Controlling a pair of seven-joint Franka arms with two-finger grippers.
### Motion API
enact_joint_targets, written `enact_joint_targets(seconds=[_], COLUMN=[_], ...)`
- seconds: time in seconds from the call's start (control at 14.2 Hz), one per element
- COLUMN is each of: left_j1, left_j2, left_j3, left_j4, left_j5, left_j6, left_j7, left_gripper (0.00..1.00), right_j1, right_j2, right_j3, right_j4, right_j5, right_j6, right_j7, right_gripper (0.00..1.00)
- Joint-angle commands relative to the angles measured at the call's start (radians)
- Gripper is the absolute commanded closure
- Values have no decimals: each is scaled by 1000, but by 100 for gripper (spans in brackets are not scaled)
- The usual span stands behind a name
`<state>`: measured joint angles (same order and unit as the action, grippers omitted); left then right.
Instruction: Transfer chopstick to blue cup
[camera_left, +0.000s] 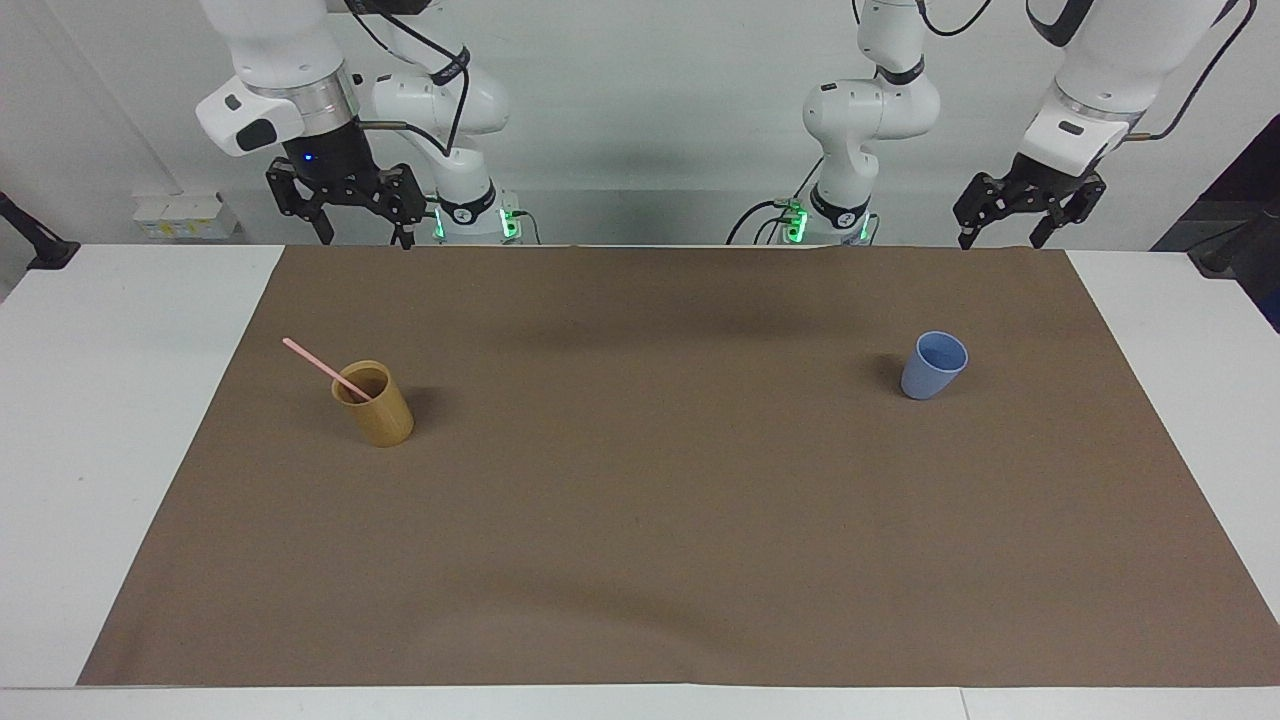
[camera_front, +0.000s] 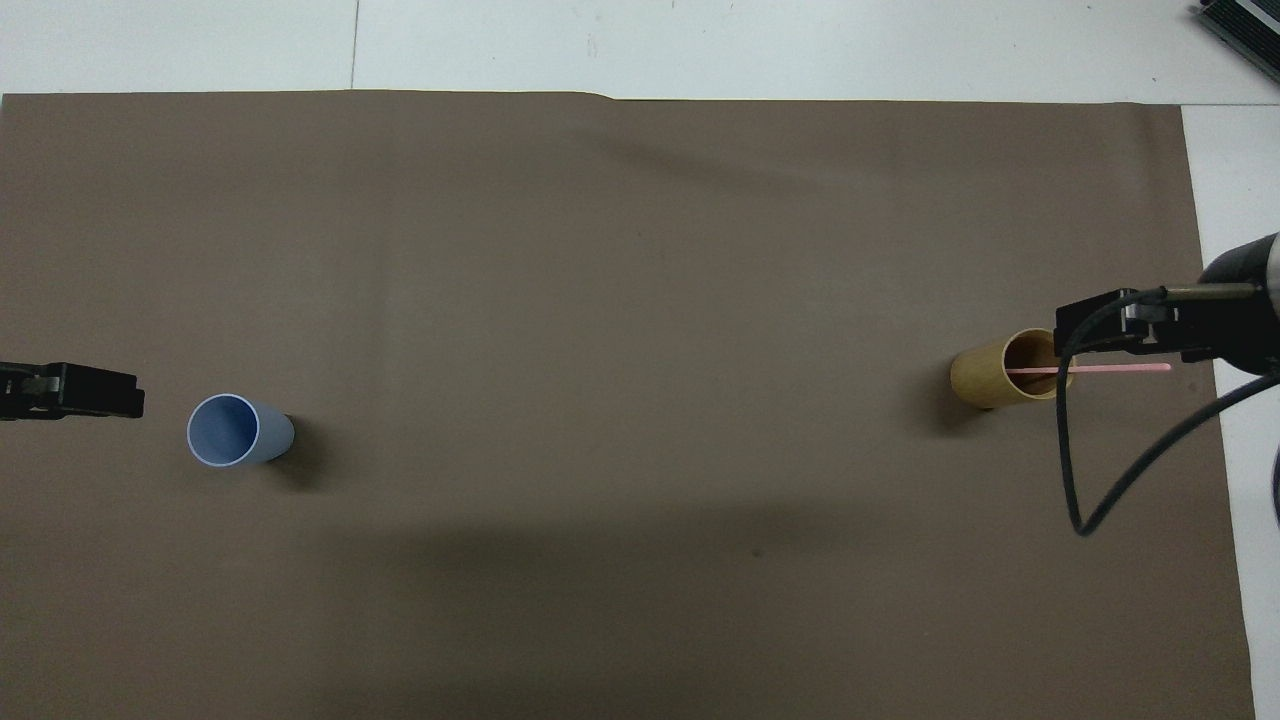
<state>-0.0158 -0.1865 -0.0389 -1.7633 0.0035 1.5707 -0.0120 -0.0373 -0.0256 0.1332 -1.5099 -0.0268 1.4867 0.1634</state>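
Chopstick (camera_left: 326, 368) leans in the tan cup (camera_left: 376, 407), its lower end inside and its upper end sticking out over the rim toward the right arm's end of the table. That tan cup stands upright on the brown mat (camera_left: 640, 520), toward the right arm's end. The blue cup (camera_left: 933, 366) stands upright too, well apart from it, toward the left arm's end of the mat, and about as far from the robots as the tan one.

Both arms hang raised at the robots' edge of the mat, touching nothing. The right gripper (camera_left: 360, 236) is up in the air over that edge, its 2 fingers spread apart and holding nothing. In the overhead view its body overlaps the tan cup's rim, with the chopstick's upper end showing clear just beside it, but the facing view shows it well above them. The left gripper (camera_left: 999, 240) is over the mat's edge at the left arm's end, tilted, fingers apart as well and, as far as the facing view shows, with nothing between them.
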Motion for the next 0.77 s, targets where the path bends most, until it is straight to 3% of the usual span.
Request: enact_joint_targets(seconds=[0.0,0.14,0.35,0.7], left_j1=[2,5,34,149], left_j2=[-4,-10,-16,18], left_j3=[2,7,10,10], left_j4=[15,-1,-109,-411], left_j5=[18,15,10,10], left_j6=[-24,-12,64,450], left_j7=[-8,-10,-2,123], left_gripper=[0,0,0,0], right_j1=[-16,-16,-16,-15], right_j2=[-20,-20,-20,-23], right_j3=[0,0,0,0], right_j4=[-24,-24,-24,-29], right_j5=[12,13,11,11], right_j6=[3,3,3,3], right_j7=[-16,-16,-13,-18], right_gripper=[0,0,0,0])
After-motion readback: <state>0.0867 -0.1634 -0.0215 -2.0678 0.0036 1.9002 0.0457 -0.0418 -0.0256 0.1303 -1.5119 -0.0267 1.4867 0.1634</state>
